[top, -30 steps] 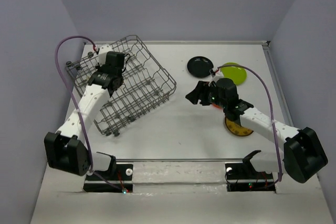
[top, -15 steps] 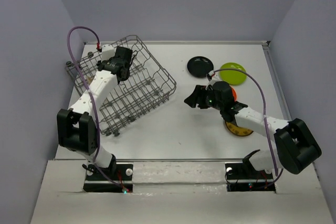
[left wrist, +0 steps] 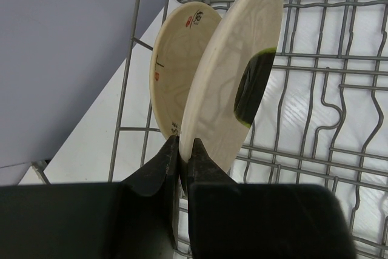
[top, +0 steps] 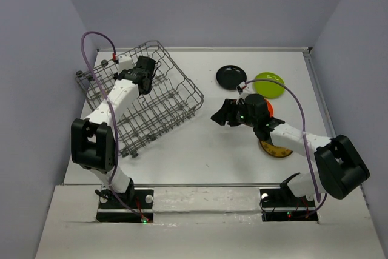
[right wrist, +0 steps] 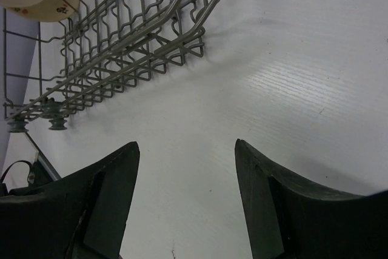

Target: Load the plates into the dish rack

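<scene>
My left pincer (left wrist: pixel 182 156) is clenched on the rim of a round cream plate with a dark green mark (left wrist: pixel 224 89). The plate stands upright inside the grey wire dish rack (left wrist: pixel 315 107), just beside a second round cream plate (left wrist: pixel 173 65). My right pincer (right wrist: pixel 185 145) is released, empty, above the white surface (right wrist: pixel 291 77).

Lab test booth: bare lilac walls (top: pixel 200 4), white table (top: pixel 230 156), robot arms (top: pixel 115 104) bolted at edge.
</scene>
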`<state>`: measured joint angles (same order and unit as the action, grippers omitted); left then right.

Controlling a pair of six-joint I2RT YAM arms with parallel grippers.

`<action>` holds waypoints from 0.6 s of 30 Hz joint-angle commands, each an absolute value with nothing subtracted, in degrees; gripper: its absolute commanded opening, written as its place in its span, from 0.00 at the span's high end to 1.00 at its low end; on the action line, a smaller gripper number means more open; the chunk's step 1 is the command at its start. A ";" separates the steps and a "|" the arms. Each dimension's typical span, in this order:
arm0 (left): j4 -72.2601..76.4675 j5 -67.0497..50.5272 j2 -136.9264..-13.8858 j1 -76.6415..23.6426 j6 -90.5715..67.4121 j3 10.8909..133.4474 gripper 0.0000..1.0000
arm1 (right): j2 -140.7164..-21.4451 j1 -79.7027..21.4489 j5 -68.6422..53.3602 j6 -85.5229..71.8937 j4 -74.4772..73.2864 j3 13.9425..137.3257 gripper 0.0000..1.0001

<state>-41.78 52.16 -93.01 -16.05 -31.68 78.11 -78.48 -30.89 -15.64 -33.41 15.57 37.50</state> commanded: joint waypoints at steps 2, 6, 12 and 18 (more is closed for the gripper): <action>-39.99 55.98 -94.56 -17.05 -35.33 77.96 0.95 | -78.75 -31.38 -16.79 -33.57 19.51 37.62 0.30; -39.38 56.07 -95.97 -17.58 -35.51 77.70 0.95 | -79.01 -31.38 -16.79 -33.49 19.60 37.71 0.31; -38.23 57.65 -97.29 -18.11 -36.38 75.77 0.95 | -78.75 -31.38 -17.84 -33.57 19.51 37.70 0.31; -37.44 57.92 -98.70 -18.11 -36.91 74.27 0.95 | -79.01 -31.38 -18.46 -33.66 19.78 37.79 0.31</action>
